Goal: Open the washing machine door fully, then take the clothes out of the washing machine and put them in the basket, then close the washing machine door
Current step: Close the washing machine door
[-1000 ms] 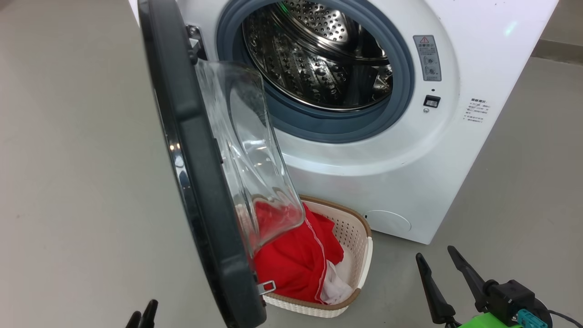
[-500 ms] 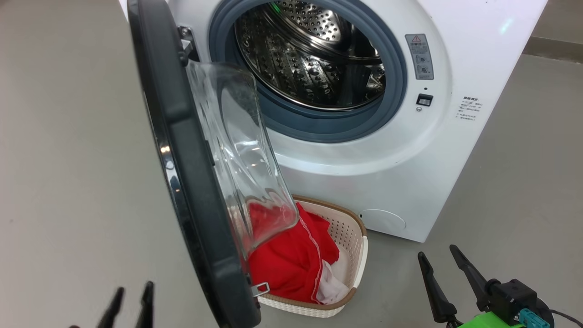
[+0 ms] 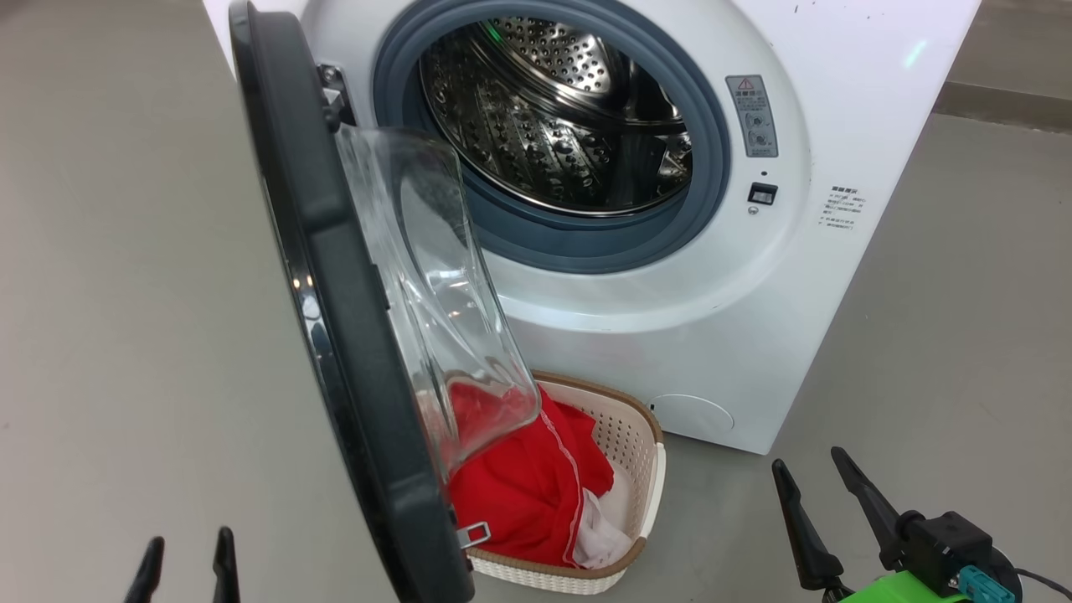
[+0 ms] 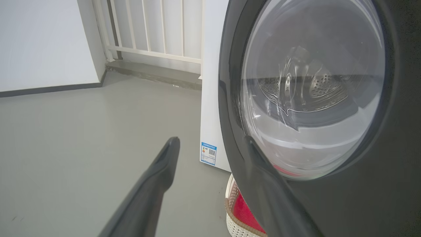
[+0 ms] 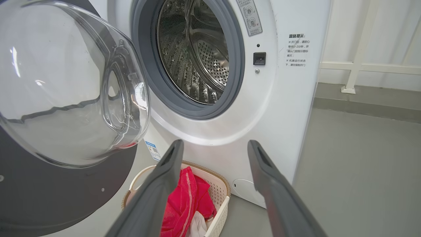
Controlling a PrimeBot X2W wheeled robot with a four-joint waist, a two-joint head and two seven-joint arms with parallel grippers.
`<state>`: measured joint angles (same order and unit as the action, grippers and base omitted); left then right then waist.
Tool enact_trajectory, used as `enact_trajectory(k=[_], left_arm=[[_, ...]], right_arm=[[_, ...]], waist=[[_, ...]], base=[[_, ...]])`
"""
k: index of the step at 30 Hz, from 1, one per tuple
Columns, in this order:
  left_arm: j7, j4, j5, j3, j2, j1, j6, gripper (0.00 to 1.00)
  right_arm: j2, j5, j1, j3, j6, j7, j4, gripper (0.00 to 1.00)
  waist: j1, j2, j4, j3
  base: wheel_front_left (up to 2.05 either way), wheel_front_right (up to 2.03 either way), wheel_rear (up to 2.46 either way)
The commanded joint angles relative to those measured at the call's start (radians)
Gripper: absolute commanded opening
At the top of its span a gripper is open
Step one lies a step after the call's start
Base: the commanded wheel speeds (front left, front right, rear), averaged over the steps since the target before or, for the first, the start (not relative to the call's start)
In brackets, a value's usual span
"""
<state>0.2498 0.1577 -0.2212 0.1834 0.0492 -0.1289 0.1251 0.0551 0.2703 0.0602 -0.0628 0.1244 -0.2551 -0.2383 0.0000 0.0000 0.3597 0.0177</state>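
The white washing machine [image 3: 670, 335] stands with its door [image 3: 335, 293] swung out toward me, edge-on, its glass bowl over the basket. The steel drum [image 3: 553, 117] shows no clothes. Red clothes [image 3: 519, 494] with white trim lie in the cream basket [image 3: 649, 469] on the floor at the machine's foot. My left gripper [image 3: 190, 544] is open on the outer side of the door, left of its black rim [image 4: 378, 184]; both of its fingers [image 4: 263, 177] are clear of the rim. My right gripper [image 3: 808, 461] is open and empty, right of the basket [image 5: 220, 191] and facing the drum [image 5: 197, 49].
Bare grey floor [image 3: 126, 335] spreads left of the door and right of the machine. A white railing on a low kerb [image 4: 154, 69] runs behind the machine. A small blue label [image 4: 208, 153] marks its lower side corner.
The head camera has shifted, sliding the machine a little left and down. My left gripper has moved left, away from the door's lower edge. The right gripper holds its place.
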Motion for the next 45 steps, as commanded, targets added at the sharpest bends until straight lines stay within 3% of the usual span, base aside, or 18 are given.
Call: enact_trajectory(k=[1, 14, 17, 18, 20, 21, 22, 23, 27, 28, 30, 33, 37, 41, 45], left_arm=[[0.012, -0.031, 0.011, 0.036, 0.005, 0.0, 0.006, 1.0], [0.012, -0.024, 0.0, 0.014, 0.001, -0.003, 0.006, 1.0], [0.012, -0.037, -0.075, -0.007, 0.001, 0.01, 0.006, 1.0], [0.012, -0.045, -0.112, -0.006, 0.001, 0.016, 0.006, 0.94], [0.012, -0.063, -0.212, -0.011, 0.001, 0.031, 0.006, 0.53], [0.012, -0.074, -0.259, -0.014, 0.001, 0.037, 0.006, 0.46], [0.012, -0.085, -0.31, -0.014, 0.001, 0.044, 0.006, 0.26], [0.012, -0.093, -0.375, -0.013, 0.001, 0.052, 0.006, 0.0], [0.012, -0.126, -0.713, -0.015, 0.001, 0.087, 0.006, 0.0], [0.012, -0.126, -0.713, -0.015, 0.001, 0.087, 0.006, 0.0], [0.012, -0.151, -0.874, -0.064, 0.014, 0.094, 0.006, 0.0], [-0.025, -0.204, -1.104, -0.172, 0.095, 0.093, 0.006, 0.0], [-0.178, -0.288, -1.346, -0.221, 0.175, 0.083, 0.006, 0.0], [-0.363, -0.347, -1.468, -0.207, 0.208, 0.065, 0.006, 0.0], [-0.52, -0.373, -1.503, -0.174, 0.193, 0.066, 0.006, 0.0]], right_arm=[[0.003, -0.011, -0.019, -0.017, 0.006, -0.007, 0.027, 1.0], [-0.001, -0.013, -0.017, -0.015, 0.006, -0.007, 0.028, 1.0], [-0.001, -0.013, -0.018, -0.015, 0.006, -0.007, 0.027, 1.0], [-0.001, -0.013, -0.018, -0.014, 0.006, -0.007, 0.027, 1.0], [-0.002, -0.013, -0.019, -0.012, 0.006, -0.007, 0.027, 1.0], [-0.002, -0.013, -0.02, -0.011, 0.006, -0.007, 0.027, 1.0], [-0.002, -0.013, -0.021, -0.01, 0.006, -0.007, 0.027, 1.0], [-0.002, -0.013, -0.022, -0.01, 0.006, -0.007, 0.027, 1.0], [-0.003, -0.014, -0.029, -0.01, 0.006, -0.007, 0.027, 1.0], [-0.003, -0.014, -0.029, -0.01, 0.006, -0.007, 0.027, 1.0], [-0.003, -0.014, -0.032, -0.01, 0.006, -0.007, 0.027, 1.0], [-0.004, -0.014, -0.035, -0.009, 0.006, -0.007, 0.027, 1.0], [-0.004, -0.014, -0.041, -0.008, 0.006, -0.007, 0.027, 1.0], [-0.004, -0.014, -0.05, -0.01, 0.006, -0.007, 0.027, 1.0], [-0.005, -0.014, -0.06, -0.007, 0.006, -0.007, 0.028, 1.0]], waist=[[0.0, 0.0, 0.0, -0.003], [0.0, 0.0, 0.001, 0.007], [0.0, 0.0, 0.0, 0.01], [0.0, 0.0, 0.0, 0.011], [0.0, 0.0, 0.0, 0.014], [0.0, 0.0, 0.0, 0.016], [0.0, 0.0, 0.0, 0.018], [0.0, 0.0, -0.001, 0.02], [0.0, 0.0, -0.006, 0.028], [0.0, 0.0, -0.006, 0.028], [0.0, 0.0, -0.01, 0.033], [0.0, 0.0, -0.015, 0.041], [0.0, 0.0, -0.023, 0.053], [0.0, 0.0, -0.035, 0.067], [0.0, 0.0, -0.046, 0.082]], base=[[0.0, 0.0, 0.0], [0.0, 0.0, 0.0], [0.0, 0.0, 0.0], [0.0, 0.0, 0.0], [0.0, 0.0, 0.0], [0.0, 0.0, 0.0], [0.0, 0.0, 0.0], [0.0, 0.0, 0.0], [0.0, 0.0, 0.0], [0.0, 0.0, 0.0], [0.0, 0.0, 0.0], [0.0, 0.0, 0.0], [0.0, 0.0, 0.0], [0.0, 0.0, 0.0], [0.0, 0.0, 0.0]])
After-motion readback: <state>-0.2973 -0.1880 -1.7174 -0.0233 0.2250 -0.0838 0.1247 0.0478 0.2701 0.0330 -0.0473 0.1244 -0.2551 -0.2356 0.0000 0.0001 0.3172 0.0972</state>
